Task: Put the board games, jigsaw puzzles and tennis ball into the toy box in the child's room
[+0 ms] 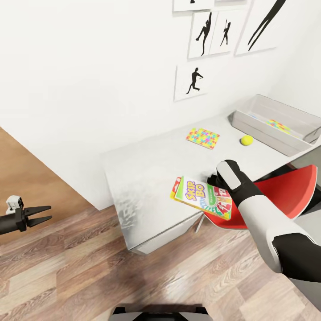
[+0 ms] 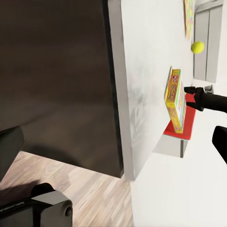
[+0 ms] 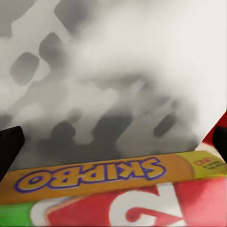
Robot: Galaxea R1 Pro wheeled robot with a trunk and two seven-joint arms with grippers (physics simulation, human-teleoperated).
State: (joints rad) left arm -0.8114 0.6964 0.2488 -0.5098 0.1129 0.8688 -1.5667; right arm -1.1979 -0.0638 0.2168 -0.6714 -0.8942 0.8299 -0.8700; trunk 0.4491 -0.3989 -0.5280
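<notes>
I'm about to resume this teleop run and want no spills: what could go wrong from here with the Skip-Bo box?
The Skip-Bo box overhangs the table edge above the red chair; a nudge from the right gripper might tip it off. On the way to the toy box, the box might hit the tennis ball and roll it away.

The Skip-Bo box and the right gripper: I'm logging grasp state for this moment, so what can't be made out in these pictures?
- Right gripper, head view: the forearm covers its fingers, so contact with the Skip-Bo box is unclear.
- Right wrist view: both fingers are cut off by the picture's edges.
- Toy box, head view: its far end is cut off by the edge; a jigsaw puzzle lies inside.
</notes>
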